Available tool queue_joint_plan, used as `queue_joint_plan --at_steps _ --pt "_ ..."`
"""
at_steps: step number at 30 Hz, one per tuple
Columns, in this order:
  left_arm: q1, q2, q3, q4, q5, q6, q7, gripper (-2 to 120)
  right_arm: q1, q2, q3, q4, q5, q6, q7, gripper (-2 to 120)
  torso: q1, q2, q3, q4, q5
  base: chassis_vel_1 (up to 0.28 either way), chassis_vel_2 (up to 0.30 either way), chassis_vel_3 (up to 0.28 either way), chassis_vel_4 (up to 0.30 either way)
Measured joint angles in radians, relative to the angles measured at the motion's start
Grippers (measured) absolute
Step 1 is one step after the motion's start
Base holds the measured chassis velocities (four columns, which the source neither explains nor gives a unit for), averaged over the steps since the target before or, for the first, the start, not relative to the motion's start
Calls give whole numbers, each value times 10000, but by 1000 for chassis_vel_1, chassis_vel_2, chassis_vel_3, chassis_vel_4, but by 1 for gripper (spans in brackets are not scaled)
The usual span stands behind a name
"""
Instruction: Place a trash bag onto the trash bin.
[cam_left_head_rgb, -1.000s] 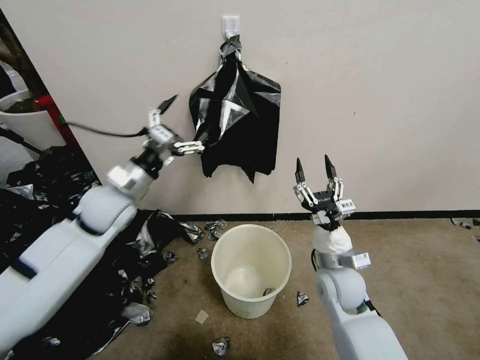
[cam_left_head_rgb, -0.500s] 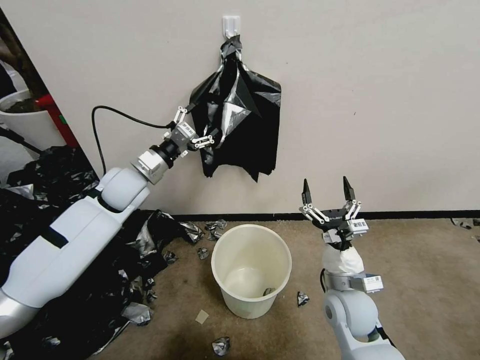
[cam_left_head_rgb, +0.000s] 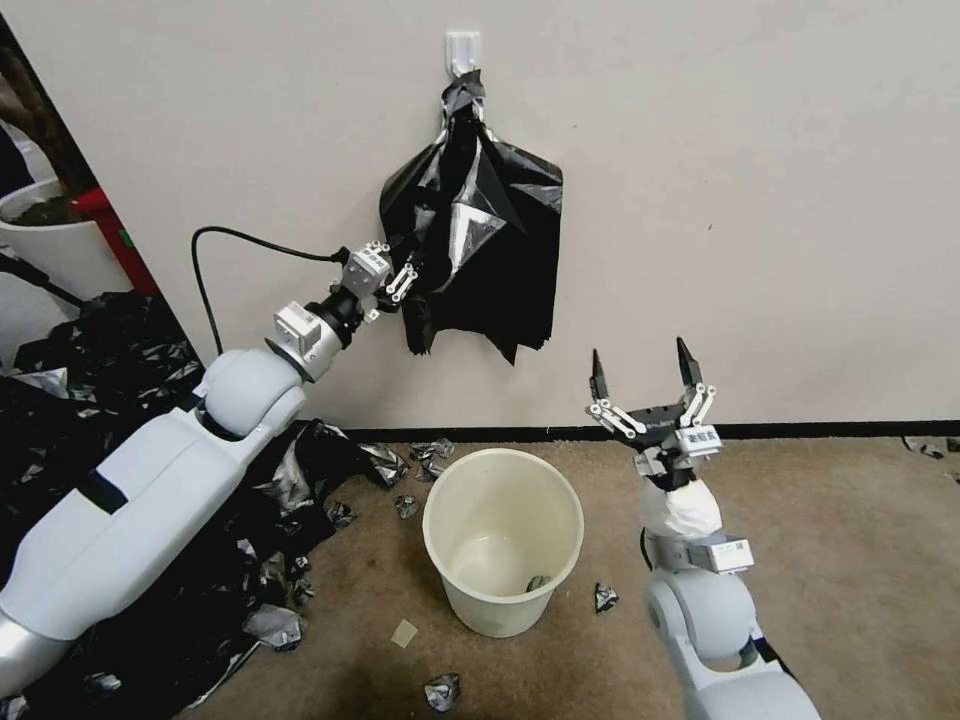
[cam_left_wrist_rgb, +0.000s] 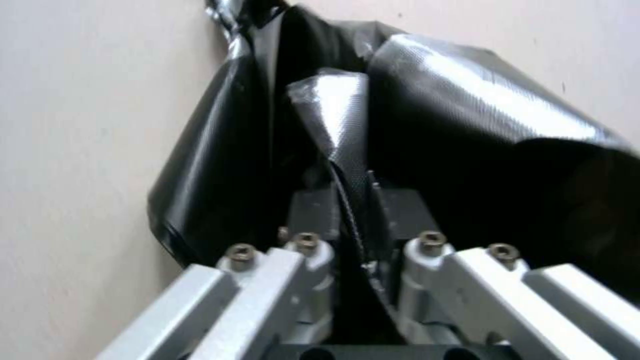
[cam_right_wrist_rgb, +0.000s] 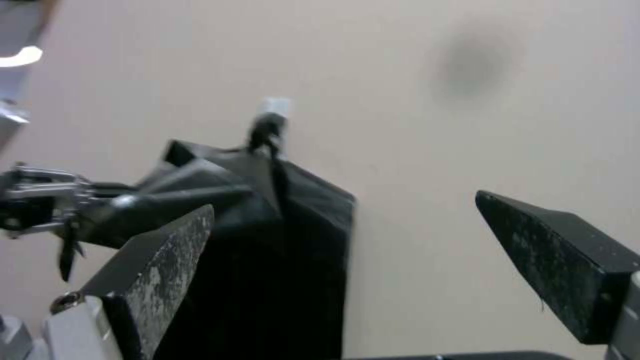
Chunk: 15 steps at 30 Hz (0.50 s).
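A pale wall (cam_left_head_rgb: 760, 200) stands at the far side, and brown carpet (cam_left_head_rgb: 850, 560) lies near. A sheaf of black bags (cam_left_head_rgb: 480, 260) hangs from a white hook (cam_left_head_rgb: 462, 48), high on the wall. The left gripper (cam_left_head_rgb: 412, 276) is at the sheaf's left edge. Its fingers (cam_left_wrist_rgb: 313, 215) are pressed together on one thin fold of the trash bag (cam_left_wrist_rgb: 340, 130). The trash bin (cam_left_head_rgb: 502, 538) stands below on the carpet, with open floor to its right. The right gripper (cam_left_head_rgb: 642, 368) points up, right of the bin, fingers wide apart, holding nothing. Black film (cam_left_head_rgb: 110, 420) is heaped on the left.
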Motion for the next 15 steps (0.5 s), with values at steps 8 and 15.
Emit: queue_joint_plan --at_steps 8,15 --pt "860 -578 -290 -723 -966 236 -549 0 1980 -2060 -1522 373 111 -1926 480 100 1 0 0 0 0 0 0 0 0" --pt "1406 -979 -581 -894 -762 -8 -843 0 5167 -3616 -4315 315 1867 -5548 3286 100 0 0 1 1 0 0 0 0 0"
